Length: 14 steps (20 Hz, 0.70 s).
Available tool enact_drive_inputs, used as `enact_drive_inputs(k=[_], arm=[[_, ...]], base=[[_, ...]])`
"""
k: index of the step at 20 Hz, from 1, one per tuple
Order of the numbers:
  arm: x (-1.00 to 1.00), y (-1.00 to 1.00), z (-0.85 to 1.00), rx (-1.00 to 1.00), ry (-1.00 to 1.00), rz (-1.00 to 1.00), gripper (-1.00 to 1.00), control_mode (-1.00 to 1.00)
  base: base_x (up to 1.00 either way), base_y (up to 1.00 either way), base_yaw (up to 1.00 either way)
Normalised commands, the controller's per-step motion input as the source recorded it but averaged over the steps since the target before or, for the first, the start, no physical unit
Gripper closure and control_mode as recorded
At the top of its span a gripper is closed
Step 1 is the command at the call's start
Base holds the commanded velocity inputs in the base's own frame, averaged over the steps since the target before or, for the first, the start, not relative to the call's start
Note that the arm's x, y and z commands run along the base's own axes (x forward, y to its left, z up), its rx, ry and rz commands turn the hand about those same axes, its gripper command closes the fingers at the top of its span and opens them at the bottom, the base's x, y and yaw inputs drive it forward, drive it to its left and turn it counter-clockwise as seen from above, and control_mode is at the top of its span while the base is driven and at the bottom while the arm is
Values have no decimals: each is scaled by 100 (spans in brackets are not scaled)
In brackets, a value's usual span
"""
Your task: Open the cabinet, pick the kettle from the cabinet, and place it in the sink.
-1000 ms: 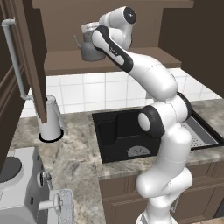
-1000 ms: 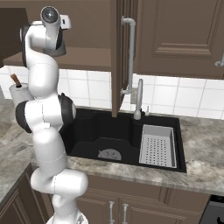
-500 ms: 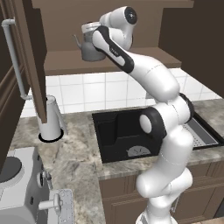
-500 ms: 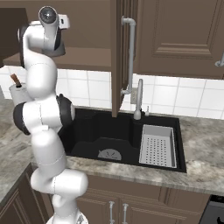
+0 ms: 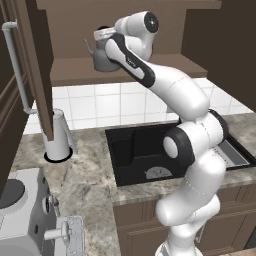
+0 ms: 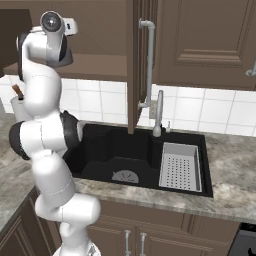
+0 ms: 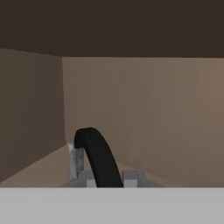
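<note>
The cabinet (image 5: 75,72) stands open, its left door (image 5: 36,65) swung out with a silver bar handle (image 5: 15,65). On its shelf sits the dark grey kettle (image 5: 102,59), spout pointing left. My gripper (image 5: 106,39) reaches in level from the front and is shut on the kettle's black arched handle (image 7: 98,157), which passes between the fingertips in the hand view, where the gripper (image 7: 109,178) sits at the bottom. The black sink (image 5: 142,150) lies below, in the grey marbled counter; it is also seen as a sink (image 6: 112,155) in the right base view.
A white tapered container (image 5: 57,135) stands on the counter left of the sink. A grey perforated tray (image 6: 180,166) lies in the basin's right part, with a faucet (image 6: 158,114) behind it. The other open door (image 6: 135,65) hangs edge-on above the sink. A grey appliance (image 5: 25,210) sits at lower left.
The jaws have closed onto the kettle's handle. The arm has drawn back somewhat and the kettle still rests on the shelf.
</note>
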Motion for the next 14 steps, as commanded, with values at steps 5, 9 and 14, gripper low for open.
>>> enact_drive_inputs(k=[5,9,14], arm=[[-28,-6,0,2,-9,0,100,-100],[-22,-12,12,3,-1,0,100,-100],[-19,-21,12,3,0,0,100,-100]], base=[[0,0,0],[0,0,0],[0,0,0]])
